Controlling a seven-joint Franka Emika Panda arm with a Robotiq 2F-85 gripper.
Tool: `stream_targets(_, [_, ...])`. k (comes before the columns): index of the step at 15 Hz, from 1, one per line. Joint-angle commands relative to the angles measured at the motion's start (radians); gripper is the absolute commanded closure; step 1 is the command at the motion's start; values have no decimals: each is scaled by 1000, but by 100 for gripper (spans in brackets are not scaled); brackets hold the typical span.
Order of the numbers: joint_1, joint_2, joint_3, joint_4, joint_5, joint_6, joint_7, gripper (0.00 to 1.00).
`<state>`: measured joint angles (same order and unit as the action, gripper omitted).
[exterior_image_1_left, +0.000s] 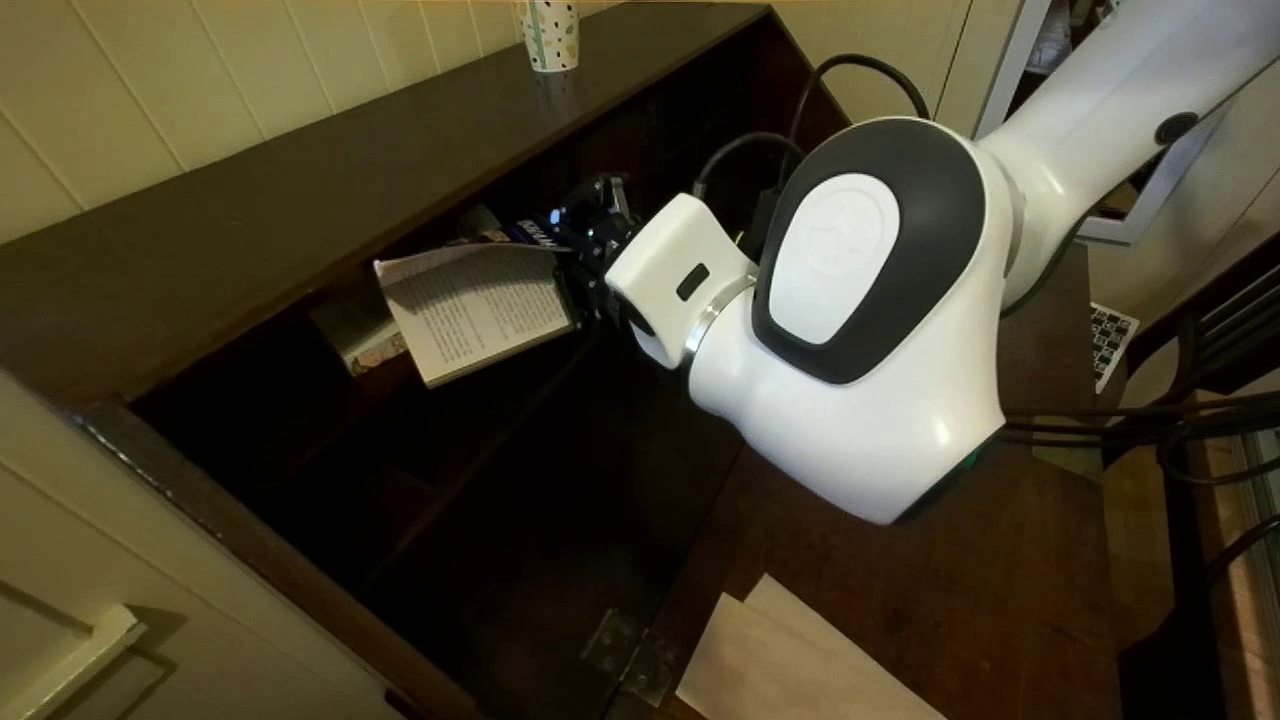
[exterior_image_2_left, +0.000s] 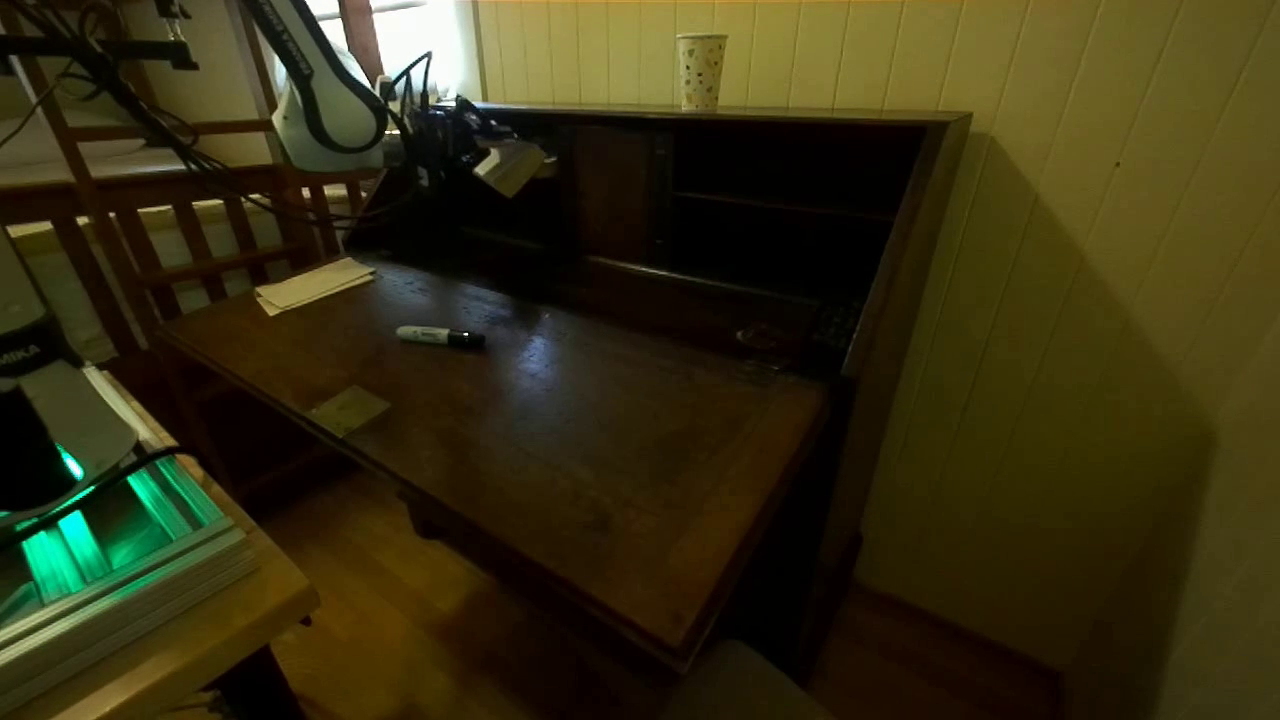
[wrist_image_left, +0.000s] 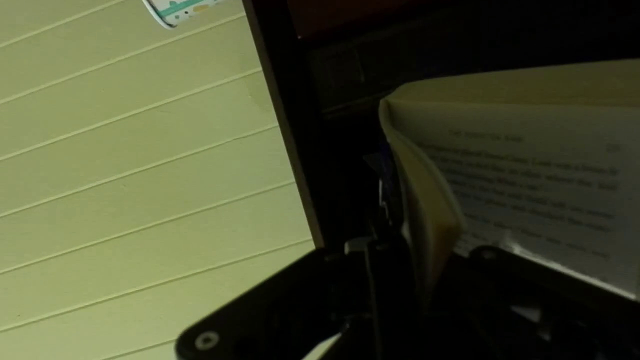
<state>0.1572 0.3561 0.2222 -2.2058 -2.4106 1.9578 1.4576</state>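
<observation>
My gripper (exterior_image_1_left: 590, 250) is shut on an open paperback book (exterior_image_1_left: 480, 300) and holds it by one part of its pages and cover. The book hangs tilted in the air at the upper compartments of a dark wooden desk, printed pages showing. In an exterior view the gripper (exterior_image_2_left: 465, 140) and the book (exterior_image_2_left: 512, 168) are at the desk's far left end. In the wrist view the book (wrist_image_left: 530, 170) fans out to the right, with a folded part between the fingertips (wrist_image_left: 415, 270). The exact contact is dark there. A dark blue cover part shows beside the fold.
A speckled cup (exterior_image_1_left: 553, 42) stands on the desk's top ledge (exterior_image_1_left: 330, 190), also seen in the wrist view (wrist_image_left: 185, 7). A small patterned item (exterior_image_1_left: 370, 345) lies in a compartment below the book. A marker (exterior_image_2_left: 440, 337) and folded papers (exterior_image_2_left: 315, 287) lie on the desktop (exterior_image_2_left: 560, 430).
</observation>
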Motion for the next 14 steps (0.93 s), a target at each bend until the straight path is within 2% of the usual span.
stream_targets(1, [-1,19,1,28,-73,-44,56,99])
stream_targets(5, [11,34,-3,21,-146,-151,100,99])
stream_targets(7, [122,49,-86,35,-97,-178,114,99])
stream_targets(10, [217,102,-176,58,-96,-210,157,99])
stream_targets(14, [256,167,-243,107,-101,-187,190,99])
